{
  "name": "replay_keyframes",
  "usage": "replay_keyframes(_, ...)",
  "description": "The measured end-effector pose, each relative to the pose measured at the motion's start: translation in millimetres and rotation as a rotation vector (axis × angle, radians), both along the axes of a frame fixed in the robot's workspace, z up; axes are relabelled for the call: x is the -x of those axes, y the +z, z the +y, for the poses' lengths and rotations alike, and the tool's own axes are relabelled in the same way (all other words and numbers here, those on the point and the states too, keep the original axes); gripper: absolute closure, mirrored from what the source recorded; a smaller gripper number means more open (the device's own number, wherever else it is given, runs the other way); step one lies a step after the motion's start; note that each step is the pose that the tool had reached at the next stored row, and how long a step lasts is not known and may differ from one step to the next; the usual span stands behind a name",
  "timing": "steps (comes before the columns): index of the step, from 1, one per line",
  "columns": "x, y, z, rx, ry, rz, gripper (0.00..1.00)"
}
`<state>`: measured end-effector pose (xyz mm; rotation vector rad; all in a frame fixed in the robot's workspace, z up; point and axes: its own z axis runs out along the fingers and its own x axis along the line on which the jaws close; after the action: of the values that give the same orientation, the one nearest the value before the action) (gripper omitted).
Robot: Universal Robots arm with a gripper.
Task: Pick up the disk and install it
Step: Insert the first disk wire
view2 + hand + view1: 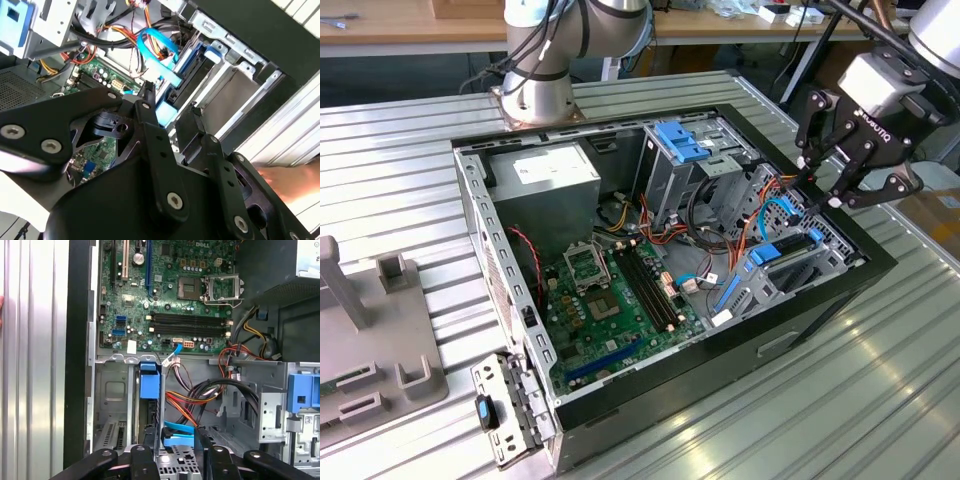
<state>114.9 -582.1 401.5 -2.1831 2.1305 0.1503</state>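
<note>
The disk [783, 250] stands on edge in a metal bay at the open computer case's side toward the exterior view's right, its blue carrier edge [150, 385] facing up. My gripper [821, 184] hovers just above that bay, open, with nothing between its black fingers [146, 100]. In the second wrist view the carrier's light-blue end [166, 113] lies right below the fingertips. A blue flat cable [178, 432] runs between the fingers in the first wrist view.
The case [820, 310] lies open on a ribbed metal table, with the motherboard [610, 300], power supply [545, 175] and an upright cage topped by a light-blue bracket [678, 140]. Orange and black cables [200, 397] crowd the bay. A person's hand [295, 180] rests beside the case.
</note>
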Motion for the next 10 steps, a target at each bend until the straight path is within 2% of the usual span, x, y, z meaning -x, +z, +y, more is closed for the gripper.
replay_keyframes(1, -8.1, 0.0, 0.8, 0.0002, 0.0, 0.0007, 0.56)
replay_keyframes(2, -20.2, -0.1, 2.1, 0.0007, 0.0, 0.0021, 0.56)
replay_keyframes(3, -27.4, -0.1, 3.4, 0.0011, 0.0, 0.0028, 0.56)
replay_keyframes(5, -35.9, -0.2, 5.4, 0.0019, 0.0, 0.0033, 0.56)
replay_keyframes(7, -40.3, -0.2, 7.9, 0.0026, 0.0, 0.0034, 0.56)
replay_keyframes(10, -40.3, -0.3, 8.4, 0.0031, 0.0, 0.0035, 0.56)
